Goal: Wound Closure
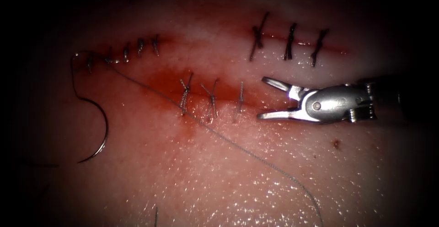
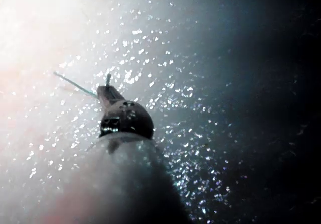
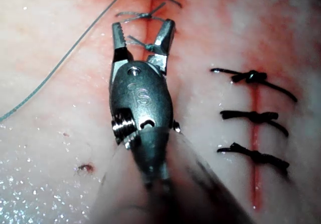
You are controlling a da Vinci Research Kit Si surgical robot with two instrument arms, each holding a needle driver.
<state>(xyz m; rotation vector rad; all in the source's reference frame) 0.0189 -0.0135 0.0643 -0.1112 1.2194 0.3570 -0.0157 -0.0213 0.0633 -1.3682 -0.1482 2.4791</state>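
Observation:
The curved needle (image 1: 105, 127) lies free on the tissue (image 1: 192, 172), left of the cuts, held by neither tool and not in the tissue. Its thread (image 1: 238, 147) rises from the needle's tail to the upper left cut (image 1: 123, 53), then runs diagonally down to the right. My right tool (image 1: 261, 97) stands open and empty at the right end of the middle cut (image 1: 210, 94), its jaws on either side of the cut line. In the right wrist view the right tool (image 3: 143, 30) gapes over a light stitch (image 3: 138, 43). My left tool (image 2: 108, 91) looks shut on a thread (image 2: 75, 83).
Three dark stitches (image 1: 289, 41) close the upper right cut, and three lighter stitches (image 1: 211, 99) cross the middle cut. Red fluid (image 1: 164, 83) stains the tissue around the middle cut. A small dark spot (image 1: 336, 143) sits below the right tool.

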